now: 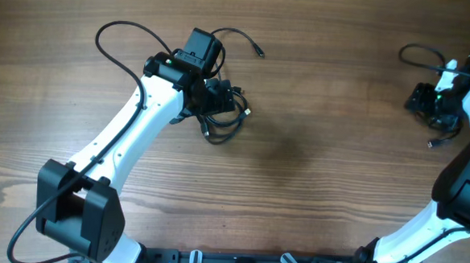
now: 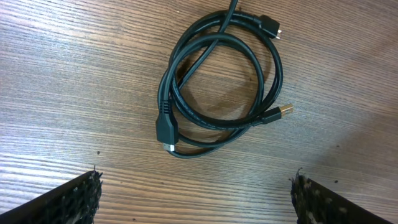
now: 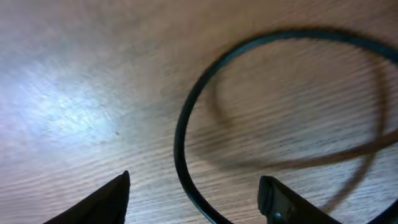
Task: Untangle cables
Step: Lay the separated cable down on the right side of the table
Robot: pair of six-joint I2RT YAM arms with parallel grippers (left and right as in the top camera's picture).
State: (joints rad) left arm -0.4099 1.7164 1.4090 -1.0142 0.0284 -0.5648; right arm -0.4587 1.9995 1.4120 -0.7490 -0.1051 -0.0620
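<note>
left gripper (image 2: 196,183): jaws spread fully, holding nothing, hovering above the cable coil (image 2: 217,81), left of table centre. The coil lies flat on the wooden table (image 2: 74,74), beyond the fingertips (image 2: 87,190) and clear of them. Left wrist view shows three ends on it: black plug (image 2: 165,127), gold-tipped plug (image 2: 285,111), small plug (image 2: 270,26). Overhead, one strand leaves the coil for the far side, strand end (image 1: 260,53) lying loose.

right gripper (image 3: 193,186), at the table's right edge: jaws apart, nothing clamped. The loose cable (image 3: 186,124) loops on the table and runs between the fingers. Can't tell if it touches them.
</note>
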